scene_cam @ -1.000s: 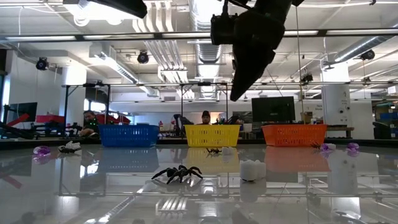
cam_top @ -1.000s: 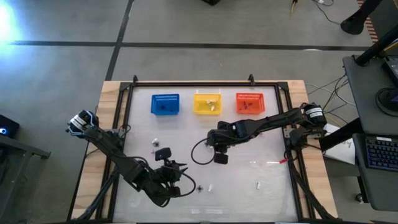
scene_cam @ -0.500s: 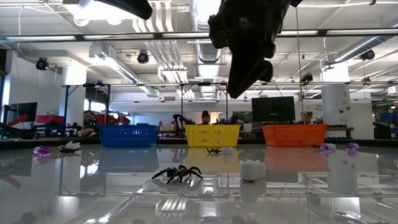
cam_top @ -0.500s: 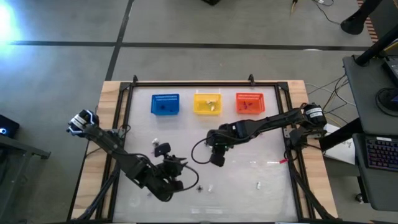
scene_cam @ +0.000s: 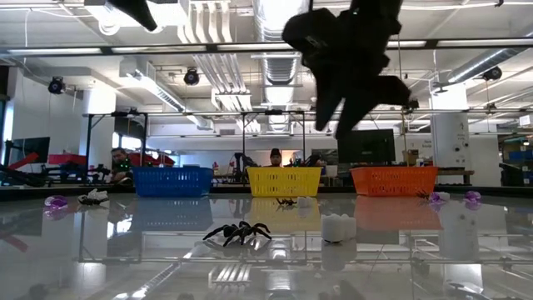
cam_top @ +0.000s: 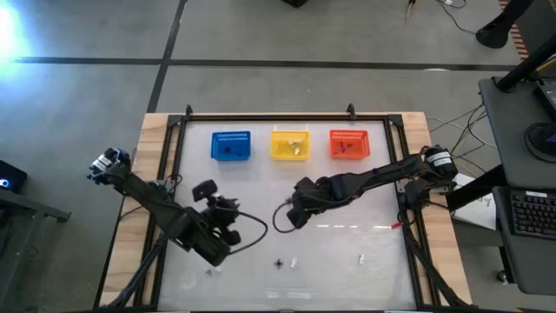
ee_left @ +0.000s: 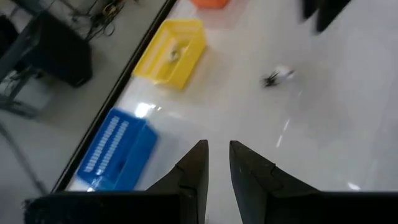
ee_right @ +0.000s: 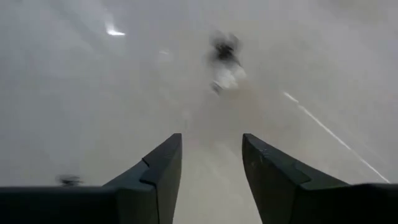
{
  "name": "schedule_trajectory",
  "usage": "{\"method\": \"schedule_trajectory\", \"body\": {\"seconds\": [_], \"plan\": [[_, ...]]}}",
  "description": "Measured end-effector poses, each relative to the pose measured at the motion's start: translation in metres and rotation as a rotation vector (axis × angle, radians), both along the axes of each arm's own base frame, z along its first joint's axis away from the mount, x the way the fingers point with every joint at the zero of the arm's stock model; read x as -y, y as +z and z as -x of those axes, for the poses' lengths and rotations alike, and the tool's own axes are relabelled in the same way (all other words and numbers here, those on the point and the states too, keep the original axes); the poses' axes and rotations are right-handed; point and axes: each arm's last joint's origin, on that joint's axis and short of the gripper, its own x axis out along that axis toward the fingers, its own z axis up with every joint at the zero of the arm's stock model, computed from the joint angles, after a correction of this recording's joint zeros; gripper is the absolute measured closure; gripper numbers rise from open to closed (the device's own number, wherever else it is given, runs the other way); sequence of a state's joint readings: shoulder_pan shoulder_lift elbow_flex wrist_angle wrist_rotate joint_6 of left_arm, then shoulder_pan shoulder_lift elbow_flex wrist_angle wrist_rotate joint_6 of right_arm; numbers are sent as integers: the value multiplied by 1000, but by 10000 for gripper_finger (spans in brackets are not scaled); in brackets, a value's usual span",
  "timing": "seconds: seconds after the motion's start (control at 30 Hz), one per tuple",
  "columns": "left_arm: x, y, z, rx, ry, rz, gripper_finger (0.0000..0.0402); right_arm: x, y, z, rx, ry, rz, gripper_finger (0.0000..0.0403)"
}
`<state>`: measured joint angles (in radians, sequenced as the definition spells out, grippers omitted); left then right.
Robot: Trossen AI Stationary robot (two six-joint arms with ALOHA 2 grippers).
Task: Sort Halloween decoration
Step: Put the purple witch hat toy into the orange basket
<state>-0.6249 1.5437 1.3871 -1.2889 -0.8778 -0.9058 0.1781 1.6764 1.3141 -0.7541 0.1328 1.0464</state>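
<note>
**Sorting spiders and trinkets across a glossy table**

Hanging over the left half of the table, the left gripper sits raised off the surface with its fingers drawn narrow, a slim gap between them and nothing in it. Its wrist view looks past them toward the blue basket and the yellow basket, which stand side by side along the far edge.

Near the table's middle, the right gripper is also up in the air, fingers spread fairly wide and empty. Its wrist view looks down on a blurred dark piece touching a whitish one.

The Halloween decoration is scattered. On the near part of the table a black spider lies just beside a whitish piece, with another whitish piece further right. In the low view the spider is in front, the whitish lump to its right, and purple pieces lie at both far sides. Some pieces already lie in the yellow basket and the orange basket, which stands at the right end of the row.
</note>
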Motion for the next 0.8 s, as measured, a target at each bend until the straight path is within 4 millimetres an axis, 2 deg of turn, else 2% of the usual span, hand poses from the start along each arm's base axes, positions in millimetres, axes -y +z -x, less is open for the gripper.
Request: {"method": "schedule_trajectory", "body": {"seconds": [0.2, 0.37, 0.5, 0.8], "plan": [[-11, 8, 16, -10, 11, 33, 354, -2, -8, 21, -192, -65, 77, 237], [-17, 20, 25, 23, -4, 46, 354, 7, -13, 37, -348, -149, 96, 241], [-21, 27, 30, 30, -24, 44, 354, 17, -22, 45, -401, -275, 91, 243], [-29, 36, 36, 77, -22, -2, 354, 33, -46, 60, -501, -309, 99, 241]]}}
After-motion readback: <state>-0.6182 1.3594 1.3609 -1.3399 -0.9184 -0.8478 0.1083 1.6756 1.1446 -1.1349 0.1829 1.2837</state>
